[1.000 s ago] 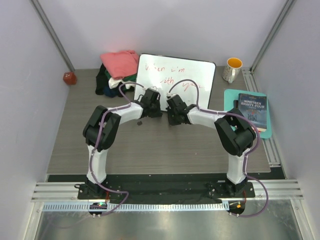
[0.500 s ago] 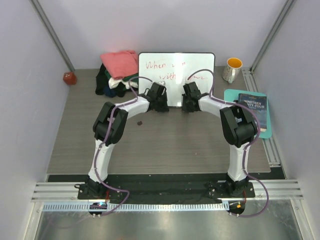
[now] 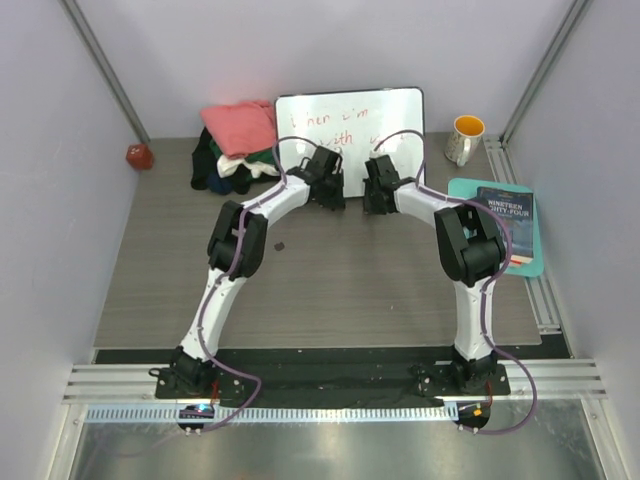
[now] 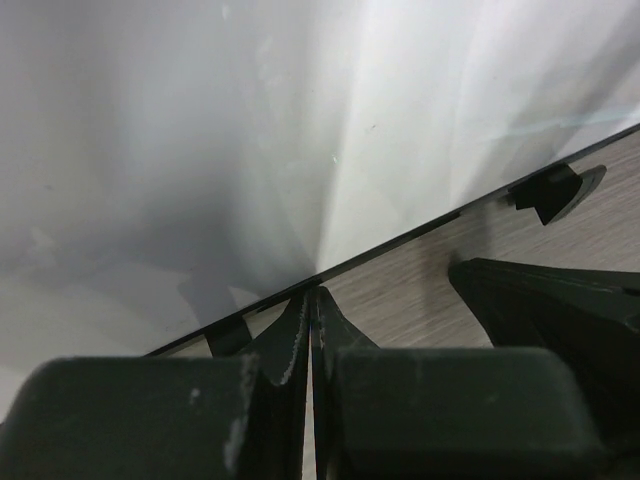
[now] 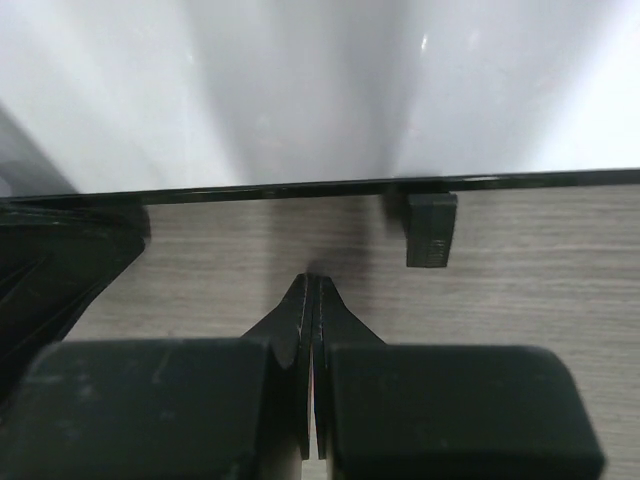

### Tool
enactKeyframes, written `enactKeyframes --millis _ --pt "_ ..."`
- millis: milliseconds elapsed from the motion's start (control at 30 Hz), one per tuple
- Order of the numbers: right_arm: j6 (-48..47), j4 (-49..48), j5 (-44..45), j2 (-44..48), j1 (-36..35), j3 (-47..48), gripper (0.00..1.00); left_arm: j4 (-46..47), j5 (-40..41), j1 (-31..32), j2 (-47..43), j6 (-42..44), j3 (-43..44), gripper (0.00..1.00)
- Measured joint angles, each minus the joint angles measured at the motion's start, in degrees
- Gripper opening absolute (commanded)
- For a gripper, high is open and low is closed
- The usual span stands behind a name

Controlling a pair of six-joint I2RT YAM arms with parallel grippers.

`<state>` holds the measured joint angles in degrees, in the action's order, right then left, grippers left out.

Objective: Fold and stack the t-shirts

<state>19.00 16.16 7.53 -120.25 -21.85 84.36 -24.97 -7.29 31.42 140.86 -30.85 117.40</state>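
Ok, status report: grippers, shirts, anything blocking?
Left gripper, right gripper shut, empty, at whiteboard edge. T-shirts heaped far left, untouched. In the way: whiteboard, far centre.

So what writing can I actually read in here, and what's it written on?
"When I'm": red handwriting, top line of the white board.
"with": second line of the board; the rest is hidden behind the arms.
"NINETEEN EIGHTY-FOUR": cover of the book; its smaller print is too small to read.
The wrist views show no text.

T-shirts [image 3: 238, 142] left of board [image 3: 352, 108]; mug [image 3: 465, 139] right
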Motion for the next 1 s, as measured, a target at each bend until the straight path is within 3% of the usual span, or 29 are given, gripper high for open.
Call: enactKeyframes --millis 133,233,467,567,700,833,1000 --pt "0.0 0.1 -0.4 -0.9 1.0 1.3 0.01 -3.5 -1.9 -1.1 2.7 -0.1 5.2 0.0" --pt "0.0 0.2 -1.2 -0.9 1.6 1.3 0.01 -3.4 -3.5 -1.8 2.5 -0.5 4.4 0.03" --pt "0.2 -2.5 -4.6 2.2 1.1 -4.0 0.01 3.3 -5.9 -2.2 -8.1 -1.9 -14.2 0.17" --pt "0.2 -2.4 -5.3 4.9 -0.2 -7.5 0.12 3.6 -6.0 -2.6 -13.8 -1.6 -22.4 0.25" --pt "0.0 -2.1 -6.0 7.9 -2.8 -10.1 0.14 2.9 -4.8 -3.0 -22.6 0.0 -29.8 0.35" --pt "0.0 -2.3 -7.3 10.2 -4.6 -10.3 0.29 4.5 -1.4 -4.3 -32.2 0.1 -33.2 0.48" --pt "-0.9 -2.3 -8.1 12.6 -4.7 -10.3 0.33 11.3 2.1 -11.6 -38.1 -1.2 -36.8 0.48"
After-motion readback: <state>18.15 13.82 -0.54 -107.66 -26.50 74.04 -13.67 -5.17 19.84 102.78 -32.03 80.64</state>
